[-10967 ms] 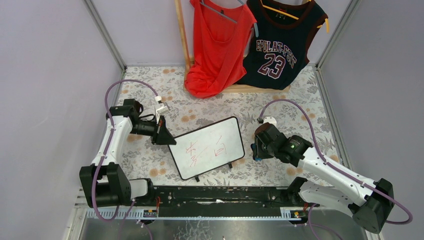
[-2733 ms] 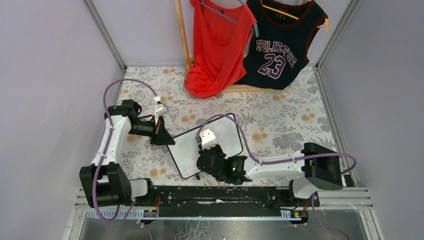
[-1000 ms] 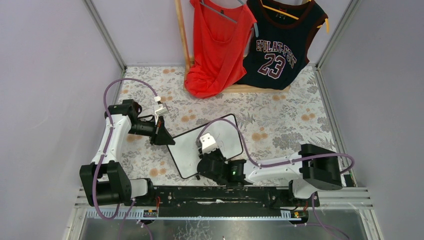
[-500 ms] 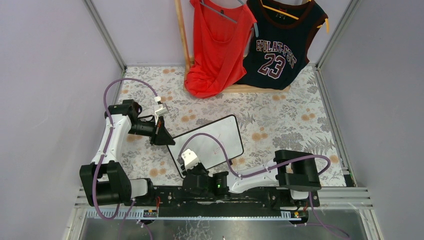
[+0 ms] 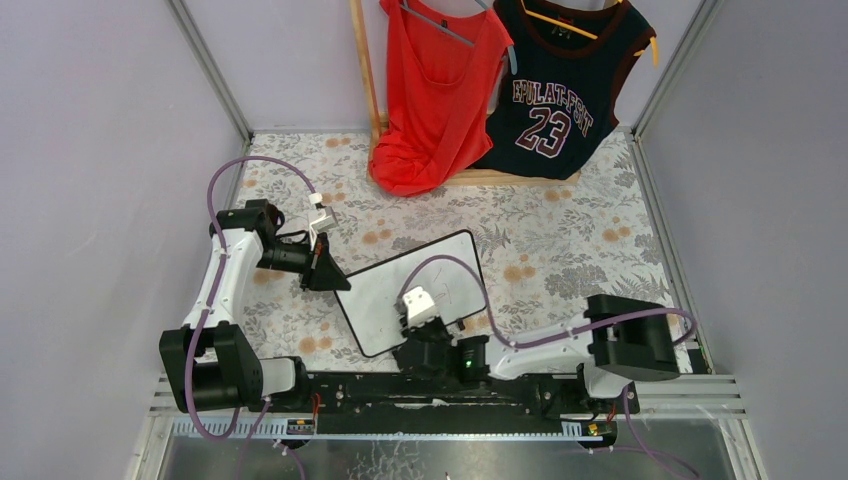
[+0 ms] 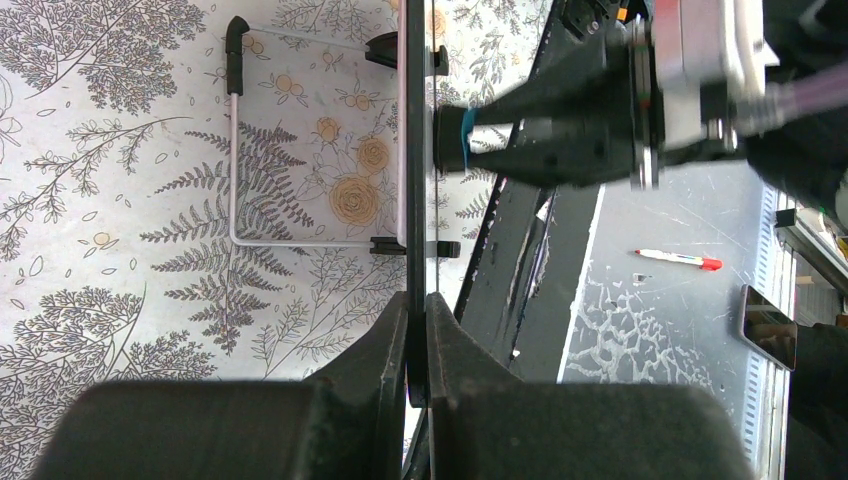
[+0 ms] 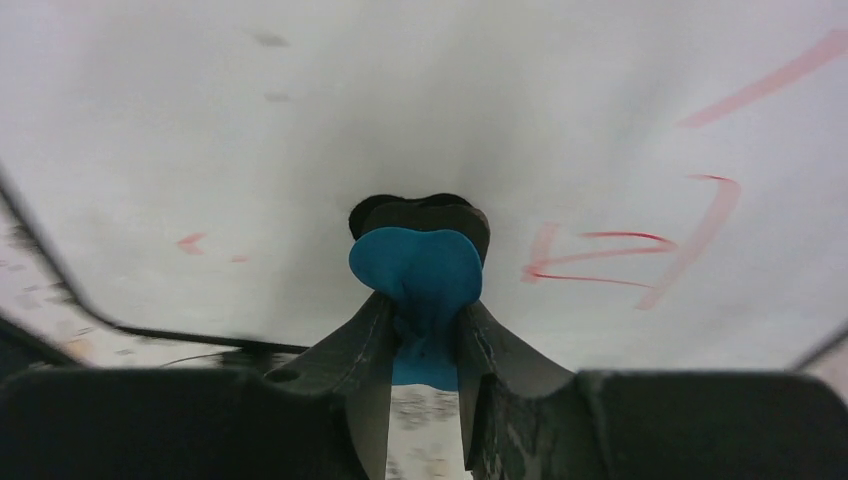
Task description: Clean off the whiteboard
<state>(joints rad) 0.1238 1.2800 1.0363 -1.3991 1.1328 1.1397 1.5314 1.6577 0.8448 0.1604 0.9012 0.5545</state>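
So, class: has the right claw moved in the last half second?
Yes: seen from above, the right claw slid rightward across the black-framed white rectangular whiteboard.

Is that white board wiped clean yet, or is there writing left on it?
Not clean yet: red strokes show on the whiteboard beside the blue eraser in the right pincer.

Smooth, glossy white rectangular whiteboard (image 5: 380, 300) in thin black frame; matt, soft-looking blue eraser block (image 7: 417, 268); matt floral-print worktop cloth (image 5: 560, 215).
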